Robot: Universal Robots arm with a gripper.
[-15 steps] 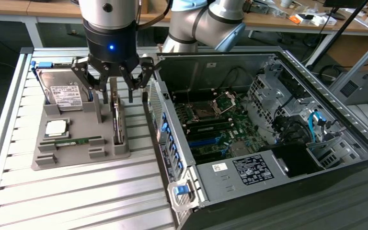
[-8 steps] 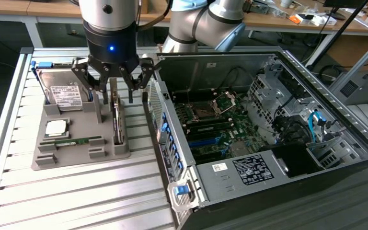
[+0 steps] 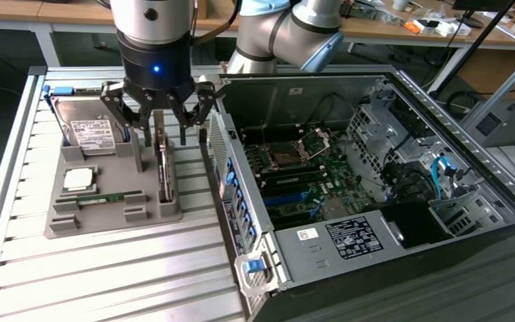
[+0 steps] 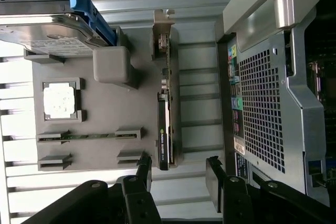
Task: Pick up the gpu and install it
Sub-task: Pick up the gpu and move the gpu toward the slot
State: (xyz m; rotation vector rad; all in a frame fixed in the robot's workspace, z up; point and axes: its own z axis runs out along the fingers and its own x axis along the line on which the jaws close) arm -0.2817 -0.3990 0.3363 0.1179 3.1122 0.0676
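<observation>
a: jaws: spread wide, grasping nothing. your gripper [image 3: 163, 129] hangs over the grey tray [image 3: 105, 218], and its black fingers [image 4: 143, 172] stand either side of the line of the gpu [image 3: 163, 171].
b: where does the gpu sit?
a: on edge in the tray's long slot, on the side nearest the computer case [image 3: 329, 90]. in the wrist view you see its dark edge, with the silver bracket at the hard drive's end of the tray. no finger touches it, as far as the views show.
b: what else does the tray carry?
a: the hard drive [image 3: 88, 127] with its blue frame, propped at the tray's far end in the exterior view. a square processor chip [image 3: 78, 178] lies flat, and a memory stick [image 3: 101, 199] sits in a narrow slot near it.
b: and the case?
a: open, lying on its side on the slatted table [image 3: 105, 282], just beside the tray at the exterior view's right, with the motherboard [image 3: 298, 171] exposed.
</observation>
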